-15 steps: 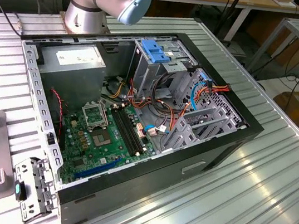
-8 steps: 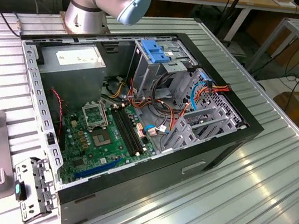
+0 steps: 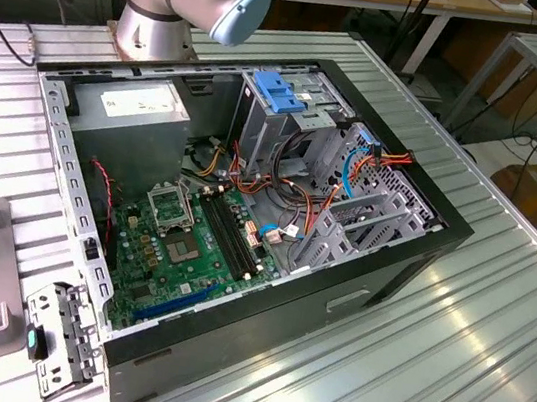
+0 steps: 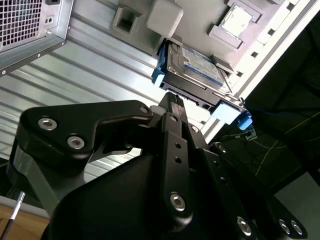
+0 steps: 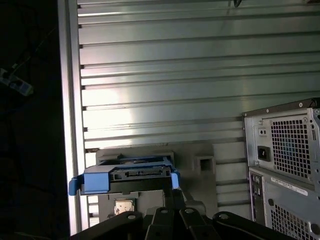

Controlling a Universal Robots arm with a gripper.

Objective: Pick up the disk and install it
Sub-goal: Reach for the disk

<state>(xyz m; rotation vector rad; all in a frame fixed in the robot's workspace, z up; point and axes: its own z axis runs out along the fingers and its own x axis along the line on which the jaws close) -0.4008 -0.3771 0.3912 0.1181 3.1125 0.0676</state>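
Ribbed silver metal covers the table point(image 5: 175, 60), and the open computer case point(image 3: 378, 278) lies on it. I see the disk point(image 4: 197, 65) in the second wrist view, beyond the tip of the gripper point(image 4: 173, 100). It rests on the grey plate point(image 4: 197, 20) near the table's edge, and one blue rail point(image 4: 227, 112) sticks out past that edge. The fingers look squeezed close together, so I think they are holding nothing. I judge the disk is stiff and a bit heavy for its size, with smooth metal that could slip. It would not like a bump or a drop. The blue plastic rails may bend, so the hard metal body is the better place to hold
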